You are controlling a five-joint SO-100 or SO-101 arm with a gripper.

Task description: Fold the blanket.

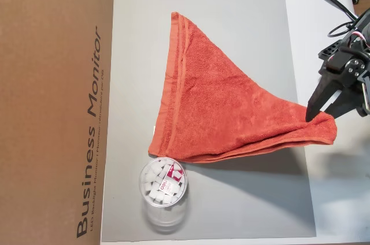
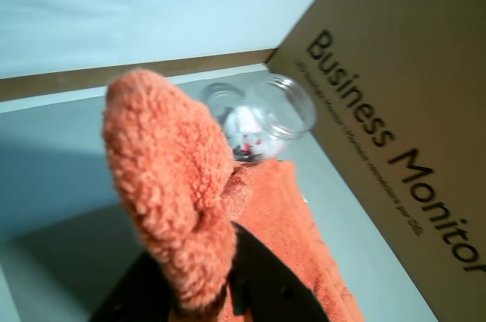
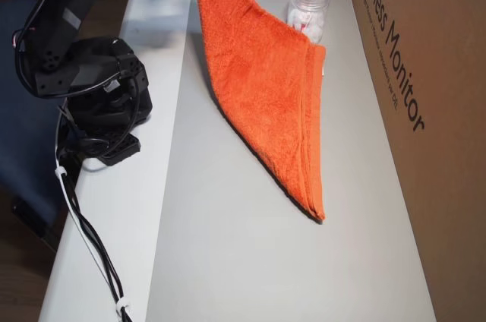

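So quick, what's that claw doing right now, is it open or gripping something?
Claw: closed, pinching one corner of the orange-red towel and holding that corner up off the grey mat.

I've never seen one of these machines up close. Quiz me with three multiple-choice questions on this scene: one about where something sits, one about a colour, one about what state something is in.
1. In an overhead view, where is the clear jar relative to the blanket?
A. On top of it
B. Just beside its lower corner
C. Inside the cardboard box

2. What colour is the blanket?
A. Orange-red
B. Blue
C. White

3. What is the end effector doing?
A. Hanging open, far from the blanket
B. Shut on the jar
C. Shut on one blanket corner, lifting it

Answers: 1 B, the jar stands on the grey mat by the corner. 2 A, seen in every view. 3 C, the wrist view shows cloth pinched between the fingers and the other overhead view shows that corner raised.
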